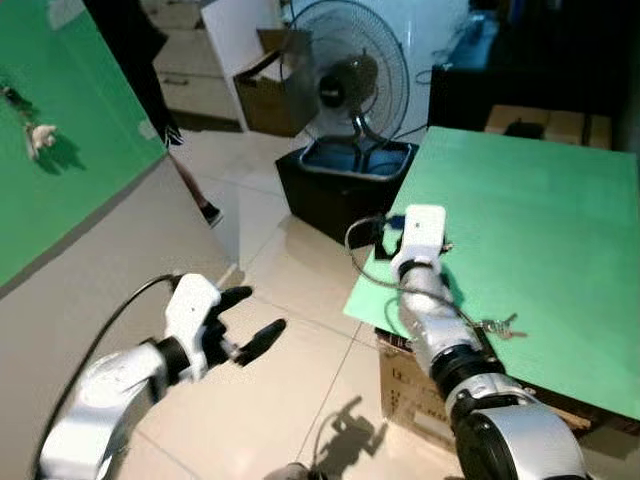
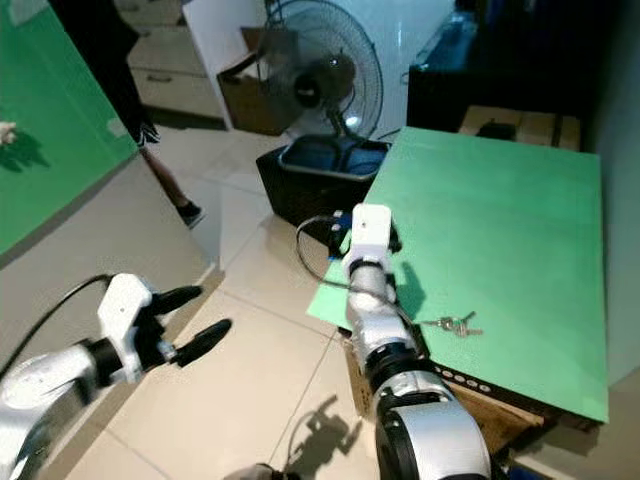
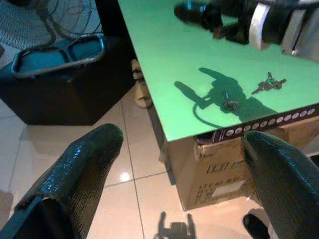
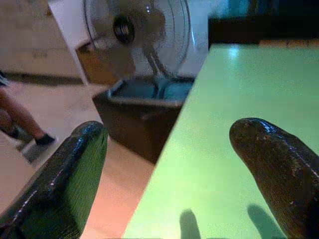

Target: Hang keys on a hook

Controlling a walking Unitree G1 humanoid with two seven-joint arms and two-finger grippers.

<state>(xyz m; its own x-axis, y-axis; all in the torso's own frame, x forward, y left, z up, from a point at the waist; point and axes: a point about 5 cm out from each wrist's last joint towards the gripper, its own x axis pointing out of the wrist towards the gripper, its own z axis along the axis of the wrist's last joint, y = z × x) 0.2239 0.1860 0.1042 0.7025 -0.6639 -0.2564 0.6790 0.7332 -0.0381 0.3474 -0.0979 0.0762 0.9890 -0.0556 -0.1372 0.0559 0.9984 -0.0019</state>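
1. Both sets of jaws stand wide apart with nothing in them: the left gripper hangs over the tiled floor at 8 o'clock, and the right gripper reaches over the near corner of the green worktop.
2. The keys lie flat on the worktop near its front edge, at 3 o'clock from the right forearm and apart from both grippers.
3. A fan stands at 12 o'clock over a black bin; a person's leg shows at 10 o'clock.
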